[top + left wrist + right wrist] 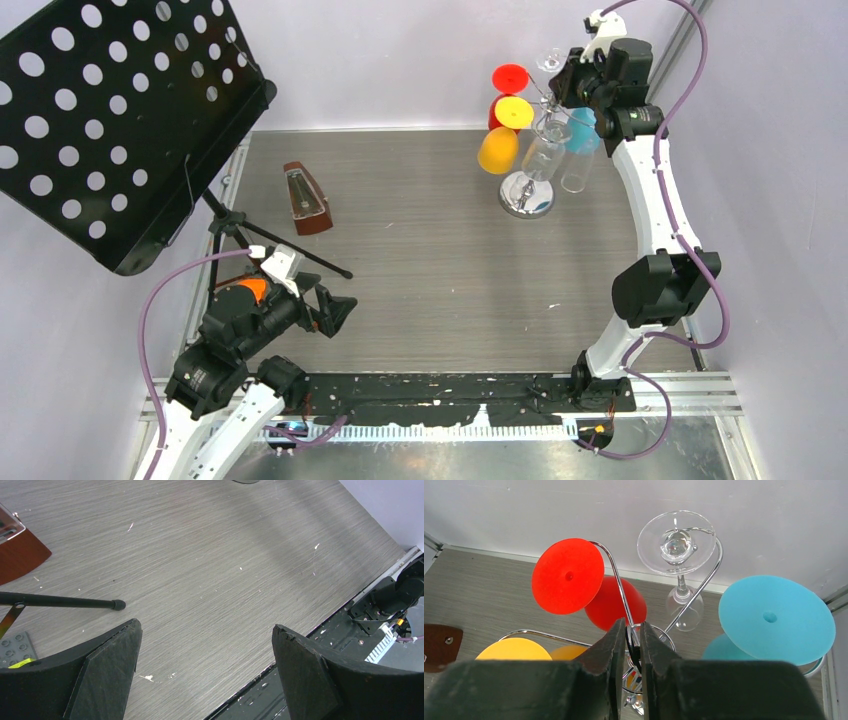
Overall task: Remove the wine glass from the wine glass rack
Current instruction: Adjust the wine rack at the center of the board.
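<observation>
The chrome wine glass rack (527,196) stands at the far right of the table, and its curled arms (616,575) carry upside-down wine glasses. Among them are a red one (568,576), a clear one (676,542), a blue one (769,620) and a yellow one (514,650). My right gripper (572,92) is over the top of the rack. Seen from the wrist, this right gripper (633,625) is shut on a thin dark ring that looks like the rack's top loop. My left gripper (335,310) hovers well above the table at the near left, far from the rack. The left gripper (206,625) is wide open with only bare table between its fingers.
A black perforated music stand (110,120) fills the far left, and one tripod leg (60,601) reaches out over the table. A brown metronome (307,200) stands beside it. A grey studded plate (15,647) lies near the left gripper. The wall runs close behind the rack.
</observation>
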`<state>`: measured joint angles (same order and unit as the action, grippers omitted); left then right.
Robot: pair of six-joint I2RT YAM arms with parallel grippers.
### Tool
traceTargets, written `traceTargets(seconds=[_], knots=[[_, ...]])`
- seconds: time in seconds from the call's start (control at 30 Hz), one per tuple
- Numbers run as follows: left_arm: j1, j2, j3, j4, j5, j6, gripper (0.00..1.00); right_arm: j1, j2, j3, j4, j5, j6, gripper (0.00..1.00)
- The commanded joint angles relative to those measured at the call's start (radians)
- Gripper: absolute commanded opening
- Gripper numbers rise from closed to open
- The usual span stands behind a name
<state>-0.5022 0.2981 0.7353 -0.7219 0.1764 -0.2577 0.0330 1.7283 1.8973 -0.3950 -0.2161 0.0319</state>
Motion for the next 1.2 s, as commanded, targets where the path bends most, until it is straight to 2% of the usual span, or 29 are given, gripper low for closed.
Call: traceTargets(seconds=[0.0, 1.17], knots=[[-0.001, 0.002, -0.005, 0.045, 0.003, 0.002, 0.99, 0.007, -0.066, 0.063, 0.048, 0.058, 0.028, 0.06], [-0.001, 0.001, -0.005, 0.044, 0.002, 0.003, 0.99, 0.117, -0.047, 0.286, -0.048, 0.267, 0.042, 0.06]])
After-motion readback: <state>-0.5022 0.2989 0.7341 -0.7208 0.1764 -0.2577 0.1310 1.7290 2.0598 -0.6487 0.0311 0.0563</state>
